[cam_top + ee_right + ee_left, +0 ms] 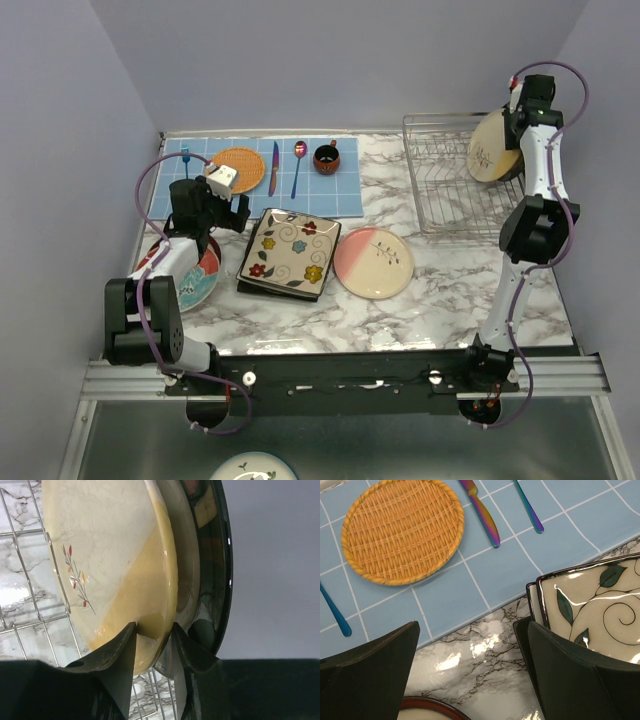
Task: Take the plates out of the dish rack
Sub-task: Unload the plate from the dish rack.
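Observation:
The dish rack stands at the back right with a cream and yellow plate upright in it. My right gripper is closing, with that plate's lower rim between its fingers. A dark glossy plate stands just behind it. On the table lie a stack of square flowered plates, a pink and cream round plate and a red-rimmed teal plate. My left gripper is open and empty above bare marble, between the square plate and the red-rimmed plate.
A blue checked mat at the back holds an orange woven mat, a knife, a spoon, a blue-handled utensil and a dark-red cup. Walls close in left, right and behind. Another plate shows below the table's front edge.

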You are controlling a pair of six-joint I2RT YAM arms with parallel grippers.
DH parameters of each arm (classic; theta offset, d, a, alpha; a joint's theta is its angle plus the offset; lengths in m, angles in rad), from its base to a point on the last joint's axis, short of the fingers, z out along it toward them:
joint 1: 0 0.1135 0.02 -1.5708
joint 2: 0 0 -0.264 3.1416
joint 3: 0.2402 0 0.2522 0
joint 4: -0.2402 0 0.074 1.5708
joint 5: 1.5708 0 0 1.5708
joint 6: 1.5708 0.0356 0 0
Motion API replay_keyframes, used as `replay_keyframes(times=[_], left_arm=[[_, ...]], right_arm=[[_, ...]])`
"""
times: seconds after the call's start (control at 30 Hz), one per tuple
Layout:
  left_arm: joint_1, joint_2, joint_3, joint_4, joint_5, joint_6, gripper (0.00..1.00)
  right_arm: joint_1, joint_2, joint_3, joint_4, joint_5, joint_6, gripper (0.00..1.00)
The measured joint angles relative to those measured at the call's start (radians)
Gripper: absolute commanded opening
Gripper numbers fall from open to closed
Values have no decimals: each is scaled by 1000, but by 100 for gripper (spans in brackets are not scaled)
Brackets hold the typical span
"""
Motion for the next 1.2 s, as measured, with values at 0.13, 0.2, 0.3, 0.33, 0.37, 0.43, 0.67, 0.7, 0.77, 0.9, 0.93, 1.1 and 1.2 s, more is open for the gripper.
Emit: replay_keyframes(times=[0.13, 0.2, 0.3, 0.33, 0.37, 0.43, 0.67, 0.7, 0.77, 0.9, 0.93, 1.1, 1.2], left_arm=[[0, 0, 0, 0, 0, 0, 99], [0, 0, 0, 0, 0, 0, 99], [0, 0, 0, 0, 0, 0, 99], [0, 0, 0, 0, 0, 0, 99], [0, 0, 0, 0, 0, 0, 99], [0, 0, 0, 0, 0, 0, 99], [0, 0, 0, 0, 0, 1, 99], [0, 0, 0, 0, 0, 1, 99], [0, 0, 0, 0, 0, 1, 99], [0, 0, 0, 0, 0, 1, 99], [0, 0, 0, 0, 0, 1, 99], [0, 0, 0, 0, 0, 2, 99], [0, 0, 0, 0, 0, 6, 99]], right_arm=[[0, 9, 16, 0, 0, 5, 36], [0, 11, 21, 0, -3, 5, 37], [-1, 11, 22, 0, -11, 5, 37], [-2, 11, 23, -1, -16, 5, 37], [-2, 11, 23, -1, -20, 5, 37], [-4, 11, 23, -3, -31, 5, 37], [-13, 10, 22, -5, -98, 4, 37], [-14, 10, 22, -5, -114, 4, 37], [-16, 6, 16, -5, -137, 5, 37], [-14, -3, -1, -3, -180, 5, 37], [-13, -3, -2, -3, -189, 5, 37], [-4, -3, -6, -9, -219, 5, 34], [8, -3, -12, -14, -237, 6, 24]])
